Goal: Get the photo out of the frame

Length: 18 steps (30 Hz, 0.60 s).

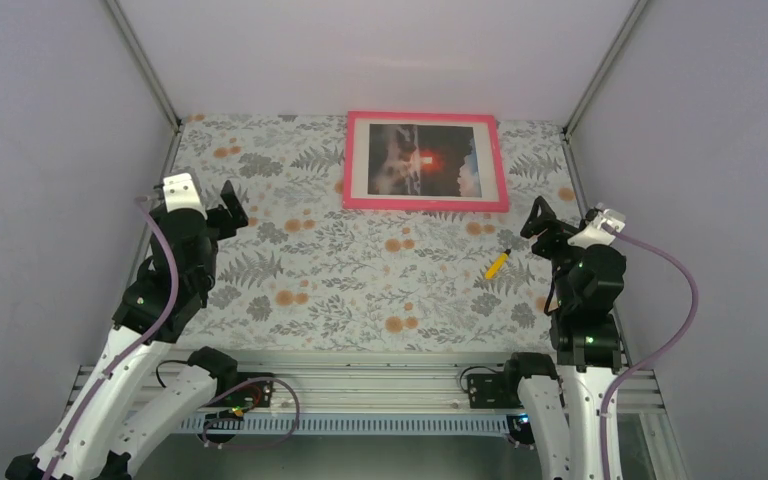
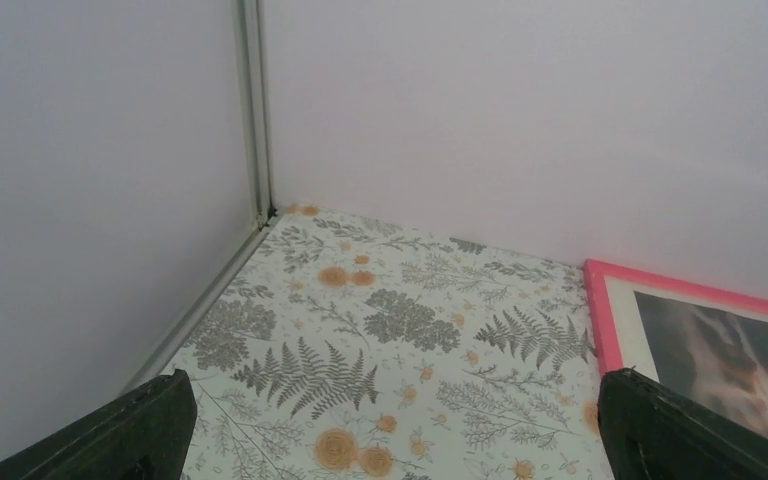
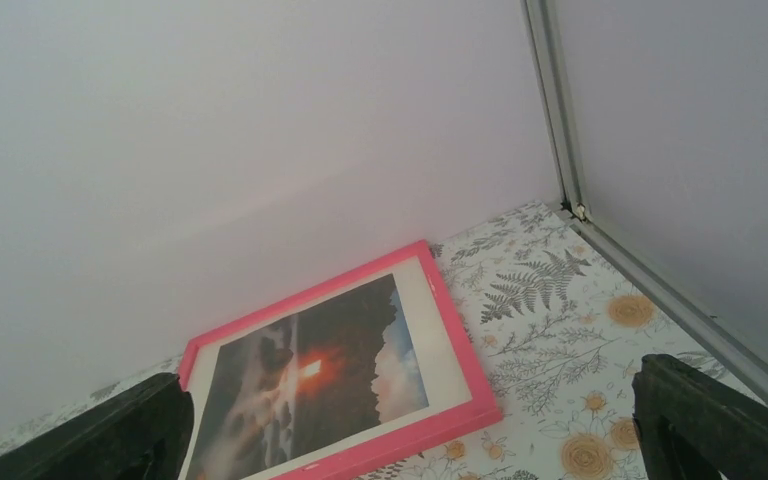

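Note:
The pink frame [image 1: 426,203] lies face up at the back of the table, against the far wall. Inside it sits the photo [image 1: 426,160], a dark cloudy scene with a red-orange sun and a white border. The right wrist view shows the frame [image 3: 456,355] and the photo [image 3: 310,375] ahead of my open right gripper [image 3: 410,430]. In the left wrist view the frame's left edge [image 2: 600,315] is beside my open left gripper [image 2: 395,425]. From above, the left gripper [image 1: 228,212] and right gripper [image 1: 545,225] hover on either side, both empty and apart from the frame.
A small yellow pencil-like object [image 1: 497,264] lies on the floral tablecloth [image 1: 360,270] just left of the right gripper. White walls enclose the table on three sides, with metal corner rails [image 1: 160,90] at the back corners.

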Available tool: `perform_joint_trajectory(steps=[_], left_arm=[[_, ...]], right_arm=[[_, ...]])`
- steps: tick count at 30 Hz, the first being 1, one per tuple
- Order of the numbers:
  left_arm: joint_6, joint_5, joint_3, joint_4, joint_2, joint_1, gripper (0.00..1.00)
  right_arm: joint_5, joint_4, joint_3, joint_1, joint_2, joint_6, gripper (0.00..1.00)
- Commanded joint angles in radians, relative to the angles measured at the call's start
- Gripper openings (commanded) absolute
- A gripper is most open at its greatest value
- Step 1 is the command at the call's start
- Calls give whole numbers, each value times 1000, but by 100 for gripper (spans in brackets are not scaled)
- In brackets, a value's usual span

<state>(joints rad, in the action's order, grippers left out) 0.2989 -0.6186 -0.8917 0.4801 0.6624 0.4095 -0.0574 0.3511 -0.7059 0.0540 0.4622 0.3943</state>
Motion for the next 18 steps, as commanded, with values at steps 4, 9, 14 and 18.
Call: perform_joint_trajectory(steps=[4, 9, 14, 18], left_arm=[[-7, 40, -5, -14, 20, -15, 100], [-12, 96, -11, -30, 33, -26, 100], [29, 180, -29, -12, 78, -26, 100], [83, 258, -57, 3, 166, -26, 100]], right_arm=[[17, -42, 19, 7, 9, 27, 100], [80, -82, 33, 7, 53, 35, 100], [118, -135, 53, 7, 143, 39, 100], [150, -176, 53, 7, 237, 41, 100]])
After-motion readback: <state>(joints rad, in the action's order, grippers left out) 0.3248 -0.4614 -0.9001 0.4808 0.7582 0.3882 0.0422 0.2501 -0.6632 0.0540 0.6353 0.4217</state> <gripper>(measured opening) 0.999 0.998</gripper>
